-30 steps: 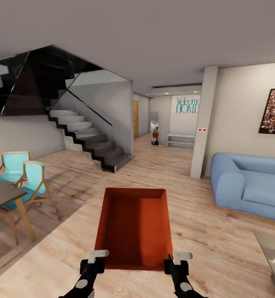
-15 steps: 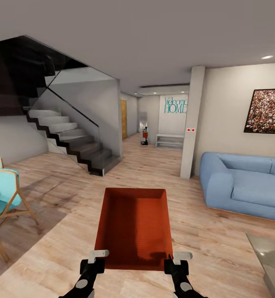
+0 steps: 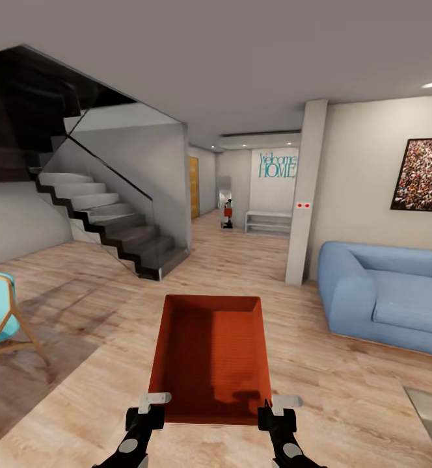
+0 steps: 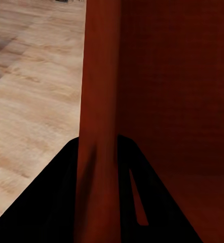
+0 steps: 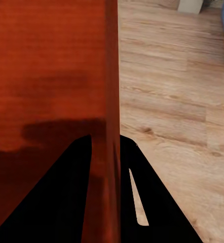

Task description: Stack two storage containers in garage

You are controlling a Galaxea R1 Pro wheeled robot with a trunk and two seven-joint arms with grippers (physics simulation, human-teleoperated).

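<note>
So the storage container [image 3: 209,357] is up off the wood floor [image 3: 346,383], carried out in front of the robot in the living room, hallway straight ahead and the blue sofa [image 3: 385,296] off to the right. It looks like a stiff, smooth-walled open bin, probably light since it's empty, but those plain walls could be slippery, so pinching the thin side rims near the near corners seems the sensible hold. That's how it's held: the left gripper [image 3: 152,403] is clamped over the left wall with a finger each side, and the right gripper [image 3: 282,404] does the same on the right wall. Both jaws are narrowed to wall thickness.
</note>
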